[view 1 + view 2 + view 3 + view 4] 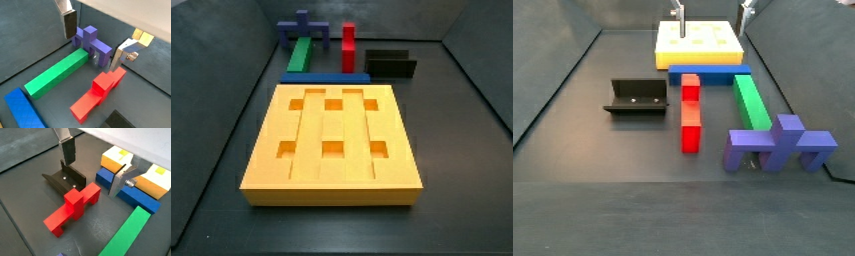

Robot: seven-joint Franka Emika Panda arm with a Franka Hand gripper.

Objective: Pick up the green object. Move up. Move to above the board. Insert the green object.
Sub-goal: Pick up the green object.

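Observation:
The green object [59,72] is a long green bar lying flat on the dark floor. One end is by the purple piece [92,44], the other by the flat blue bar [710,72]. It shows in both side views [301,55] [754,100] and in a wrist view [130,235]. The board [334,140] is an orange-yellow slab with slots, lying beyond the blue bar [700,42]. My gripper [92,51] is open and empty, high above the pieces. It also shows in a wrist view [92,178] and a side view [714,12].
A red stepped piece [690,112] lies parallel to the green bar. The fixture [636,97] stands on the red piece's other side. Grey walls enclose the floor.

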